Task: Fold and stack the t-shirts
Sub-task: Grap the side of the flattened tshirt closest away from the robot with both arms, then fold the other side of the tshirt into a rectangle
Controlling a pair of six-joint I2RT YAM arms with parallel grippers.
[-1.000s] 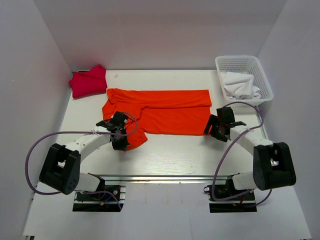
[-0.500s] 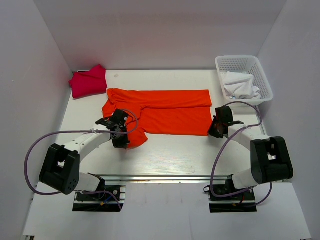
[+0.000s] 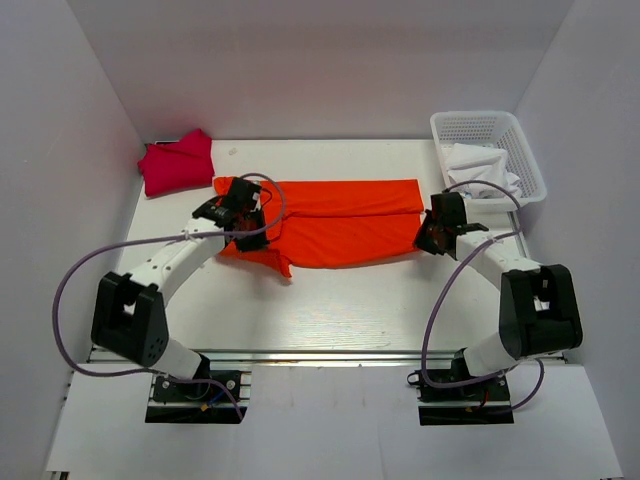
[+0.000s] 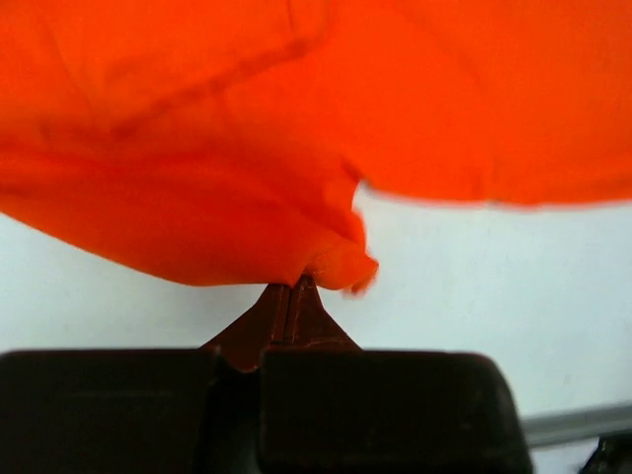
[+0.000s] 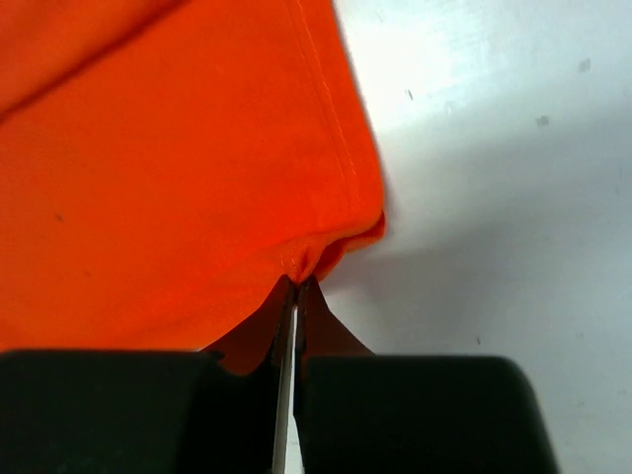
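Observation:
The orange t-shirt [image 3: 335, 222] lies spread lengthwise across the middle of the table, partly folded. My left gripper [image 3: 243, 222] is shut on its left near edge and holds that fabric lifted; in the left wrist view the cloth [image 4: 227, 168] hangs from the closed tips [image 4: 294, 286]. At the shirt's right near corner my right gripper [image 3: 432, 236] is shut on the hem [image 5: 341, 188], pinched at the tips [image 5: 299, 279]. A crimson-pink t-shirt [image 3: 178, 161] sits bunched at the back left corner, away from both grippers.
A white mesh basket [image 3: 520, 145] at the back right holds crumpled white cloth [image 3: 480, 170]. White walls enclose the table on three sides. The arm bases are bolted to the near edge.
My left gripper carried the shirt's left near part up and toward the back. My right gripper closed on the right near corner and shifted slightly toward the back.

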